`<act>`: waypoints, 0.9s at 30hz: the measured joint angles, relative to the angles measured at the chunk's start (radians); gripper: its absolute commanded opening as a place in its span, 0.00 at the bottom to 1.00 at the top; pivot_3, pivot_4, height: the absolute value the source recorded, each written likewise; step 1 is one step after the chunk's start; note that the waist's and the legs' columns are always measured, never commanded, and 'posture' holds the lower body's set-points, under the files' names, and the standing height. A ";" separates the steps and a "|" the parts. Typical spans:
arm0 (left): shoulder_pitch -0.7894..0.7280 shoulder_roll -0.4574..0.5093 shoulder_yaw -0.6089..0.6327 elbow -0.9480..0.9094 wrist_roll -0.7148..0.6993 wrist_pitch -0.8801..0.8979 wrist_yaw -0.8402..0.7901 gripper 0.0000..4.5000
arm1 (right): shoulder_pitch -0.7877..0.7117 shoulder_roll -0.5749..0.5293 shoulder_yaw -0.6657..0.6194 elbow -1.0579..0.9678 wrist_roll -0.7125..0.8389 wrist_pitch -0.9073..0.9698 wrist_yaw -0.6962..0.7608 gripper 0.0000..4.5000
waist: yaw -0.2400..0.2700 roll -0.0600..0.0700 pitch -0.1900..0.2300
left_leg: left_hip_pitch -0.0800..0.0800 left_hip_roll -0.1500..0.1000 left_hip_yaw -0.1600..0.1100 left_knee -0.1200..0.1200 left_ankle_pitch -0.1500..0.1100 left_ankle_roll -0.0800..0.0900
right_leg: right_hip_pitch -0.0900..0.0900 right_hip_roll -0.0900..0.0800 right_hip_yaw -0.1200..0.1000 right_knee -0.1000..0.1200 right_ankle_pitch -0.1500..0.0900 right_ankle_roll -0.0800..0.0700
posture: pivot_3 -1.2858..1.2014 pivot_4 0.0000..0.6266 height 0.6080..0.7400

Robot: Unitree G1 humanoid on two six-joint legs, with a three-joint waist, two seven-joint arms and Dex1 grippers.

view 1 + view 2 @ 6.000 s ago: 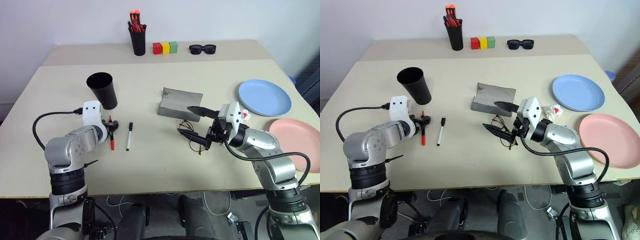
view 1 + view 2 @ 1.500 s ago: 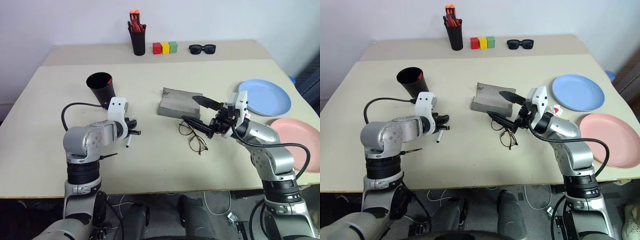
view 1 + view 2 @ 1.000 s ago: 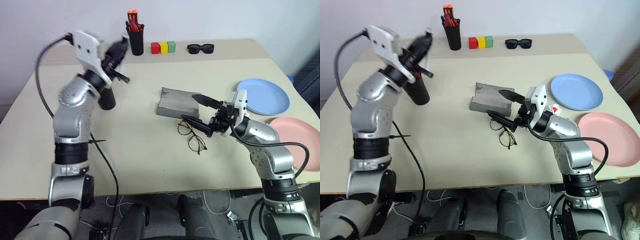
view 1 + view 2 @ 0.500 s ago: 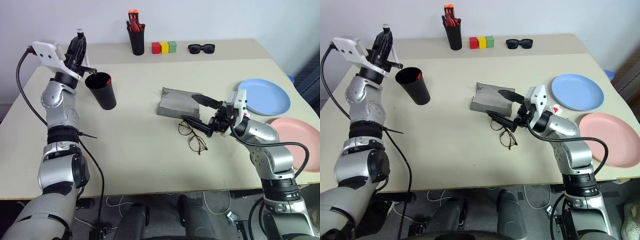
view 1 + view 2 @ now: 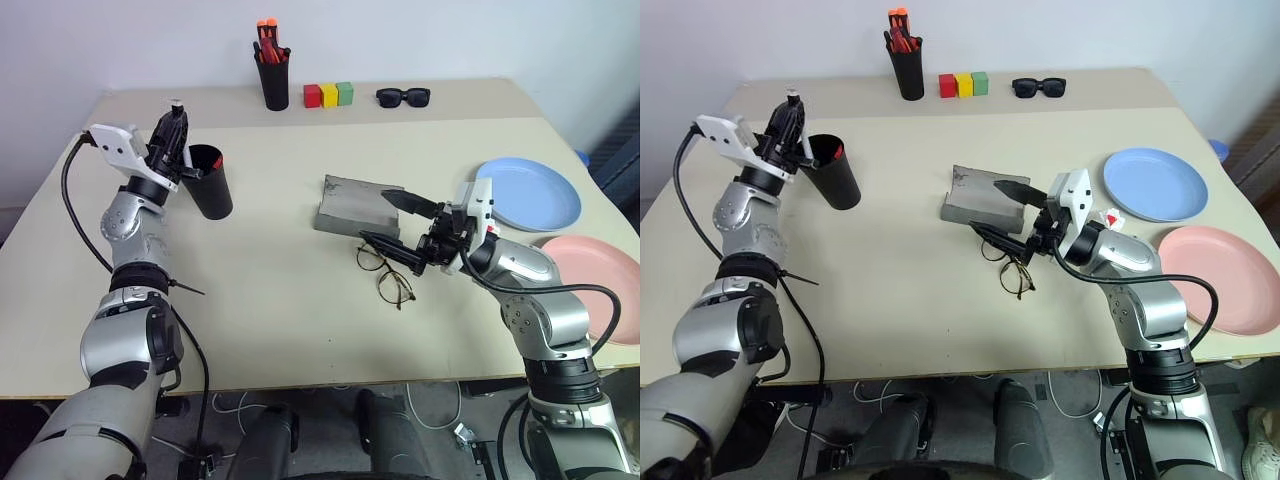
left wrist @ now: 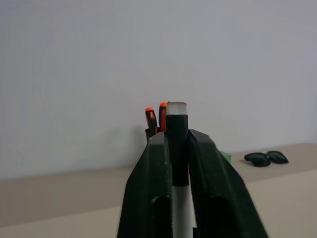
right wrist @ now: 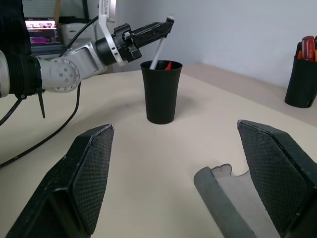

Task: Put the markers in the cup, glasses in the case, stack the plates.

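The black cup (image 5: 212, 185) stands at the table's left, with a red marker (image 7: 167, 65) showing inside its rim. My left gripper (image 5: 176, 118) hovers just left of the rim, shut on the top end of the white marker (image 7: 157, 49), which slants down with its lower end inside the cup. My right gripper (image 5: 395, 225) hangs open over the wire-frame glasses (image 5: 390, 275), which lie on the table in front of the grey case (image 5: 355, 205). The blue plate (image 5: 528, 195) and pink plate (image 5: 600, 285) lie side by side at the right edge.
Along the back of the table stand a black pen holder (image 5: 275, 80) with red-orange pens, three coloured blocks (image 5: 330, 95) and black sunglasses (image 5: 404, 97). A black cable trails from my left wrist.
My left arm lifted the white marker off the table, swung it high, then came down and to the right beside the cup, so the marker's lower end now dips in. The right arm kept still.
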 measured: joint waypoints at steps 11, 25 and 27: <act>0.000 -0.034 -0.014 -0.129 -0.048 0.078 -0.098 0.99 | 0.000 0.001 0.000 0.000 -0.001 -0.001 0.000 0.91 | 0.002 0.000 0.000 | 0.000 0.000 0.000 0.000 0.000 0.000 | 0.000 0.000 0.000 0.000 0.000 0.000 | 0.52 0.24 1.00; -0.136 -0.139 -0.417 -0.143 0.153 0.300 -0.446 0.99 | -0.003 0.004 -0.001 0.033 -0.019 -0.041 0.003 0.91 | 0.000 0.000 0.000 | 0.000 0.000 0.000 0.000 0.000 0.000 | 0.001 0.000 0.000 0.000 0.000 0.000 | 0.52 0.24 1.00; -0.170 -0.166 -0.459 -0.054 0.210 0.282 -0.456 0.99 | 0.008 0.004 -0.004 0.031 -0.019 -0.043 -0.004 0.91 | 0.000 0.000 0.000 | 0.000 0.000 0.000 0.000 0.000 0.001 | 0.001 0.000 0.000 0.000 0.000 0.000 | 0.52 0.24 1.00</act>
